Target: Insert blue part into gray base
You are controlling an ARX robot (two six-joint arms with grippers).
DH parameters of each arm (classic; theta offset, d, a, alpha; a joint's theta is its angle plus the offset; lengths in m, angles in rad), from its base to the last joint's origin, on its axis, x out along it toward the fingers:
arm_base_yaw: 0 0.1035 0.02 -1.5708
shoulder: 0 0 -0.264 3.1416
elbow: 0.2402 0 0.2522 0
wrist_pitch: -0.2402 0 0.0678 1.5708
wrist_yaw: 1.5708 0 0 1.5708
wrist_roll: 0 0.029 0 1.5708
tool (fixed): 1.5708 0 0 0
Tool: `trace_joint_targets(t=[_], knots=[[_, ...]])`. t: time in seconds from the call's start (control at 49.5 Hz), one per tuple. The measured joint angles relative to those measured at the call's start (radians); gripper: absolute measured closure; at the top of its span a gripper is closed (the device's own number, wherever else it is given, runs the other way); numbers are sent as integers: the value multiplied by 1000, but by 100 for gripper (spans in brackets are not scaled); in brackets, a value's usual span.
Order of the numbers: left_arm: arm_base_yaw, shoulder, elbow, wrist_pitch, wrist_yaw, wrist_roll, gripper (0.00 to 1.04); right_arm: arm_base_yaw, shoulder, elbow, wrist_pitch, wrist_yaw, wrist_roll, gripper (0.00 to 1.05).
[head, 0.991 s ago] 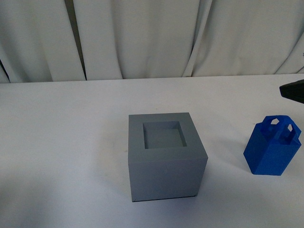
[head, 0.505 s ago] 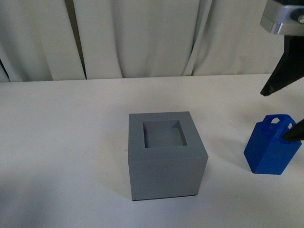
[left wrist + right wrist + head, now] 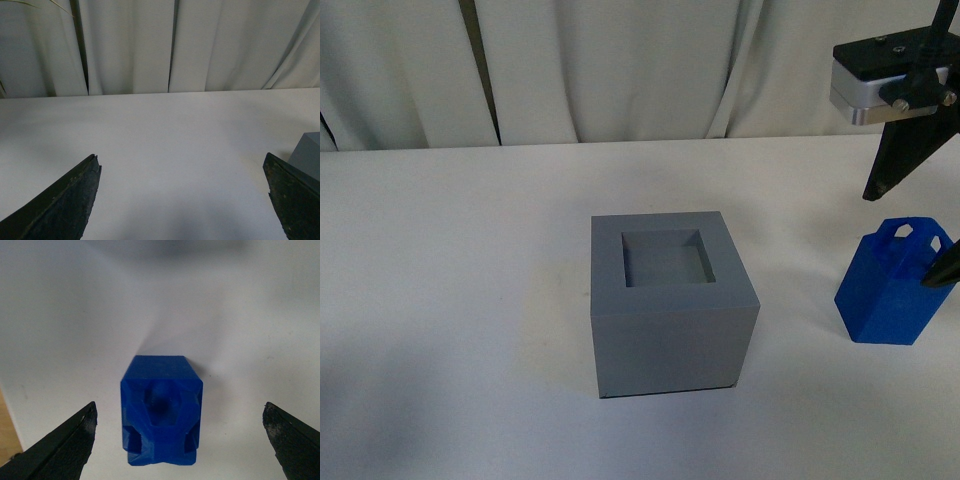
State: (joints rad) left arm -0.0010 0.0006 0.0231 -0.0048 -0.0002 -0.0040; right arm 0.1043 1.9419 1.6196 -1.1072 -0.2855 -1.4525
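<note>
The blue part [image 3: 892, 290] stands upright on the white counter [image 3: 450, 260] at the right, well apart from the gray base [image 3: 670, 300] at centre, with bare surface between them. The right gripper [image 3: 897, 241] hangs wide open over the blue part, holding nothing. The left gripper [image 3: 181, 159] is wide open and empty over bare counter, and a pale curtain [image 3: 620, 70] closes the far edge.

The right tool [image 3: 900, 240] has black, tapered fingers [image 3: 905, 150] beneath a silver, black-topped block [image 3: 855, 100].

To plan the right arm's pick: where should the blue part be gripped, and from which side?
Probably the arched handle loop, from above: the blue part stands upright, loop on top, and the open right gripper hangs over it.
</note>
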Motion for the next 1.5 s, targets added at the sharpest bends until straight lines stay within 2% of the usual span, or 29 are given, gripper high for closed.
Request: trace_joint_targets(t=[0.869,1.072,1.193,1.496], knots=[[0,0,0,0,0,0,6,26,39,-67,74,47,-14,7],[0,0,0,0,0,0,6,27,42,-73,84,60,-13,35],[0,0,0,0,0,0,6,27,42,-65,66,56,-14,57],[0,0,0,0,0,0,6,60,41,89,-46,-4,12,57]])
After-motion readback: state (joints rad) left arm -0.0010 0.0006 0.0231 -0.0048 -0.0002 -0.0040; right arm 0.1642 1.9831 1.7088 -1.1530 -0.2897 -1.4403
